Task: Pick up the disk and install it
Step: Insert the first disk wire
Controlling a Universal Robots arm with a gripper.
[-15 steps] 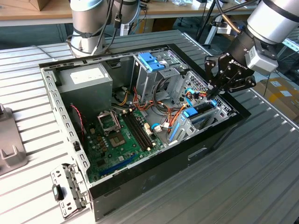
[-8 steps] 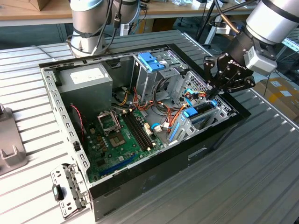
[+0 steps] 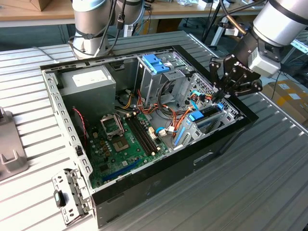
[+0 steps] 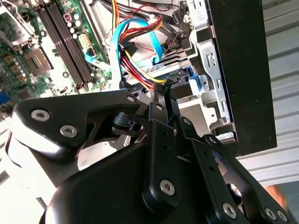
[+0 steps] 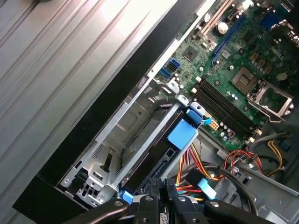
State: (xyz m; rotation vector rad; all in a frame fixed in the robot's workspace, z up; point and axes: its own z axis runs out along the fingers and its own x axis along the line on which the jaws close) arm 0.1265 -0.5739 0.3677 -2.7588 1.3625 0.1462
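Black steel frames the one open computer case [image 3: 230, 131], which lies on its side on a ribbed metal table [image 3: 269, 183]. One green motherboard [image 3: 126, 144] covers the case floor, and it carries one empty processor socket [image 3: 112, 126] and four dark memory slots [image 3: 142, 133] side by side. One grey power supply [image 3: 89, 83] sits in the case corner nearest the arm's base. One darker-blue latch piece [image 3: 156, 63] on a grey metal cage stands at the case's far wall, apart from the disk.

One disk [image 3: 208, 115] is in the scene: a dark flat drive with light blue carrier tabs, resting edge-up in the drive bay at the case end toward the exterior view's right. In the first wrist view the disk [image 5: 159, 156] lies along the grey bay, a light blue tab at its motherboard end. A bundle of red, yellow, orange and blue cables [image 3: 182, 120] runs between the motherboard and the disk.

One gripper [image 3: 221, 98] hangs over the case at the disk's outer end. In both wrist views its black fingertips sit close together at that end; whether they are pinching the carrier I cannot tell.

One loose grey bracket [image 3: 72, 192] lies on the table beside the case corner nearest the camera.
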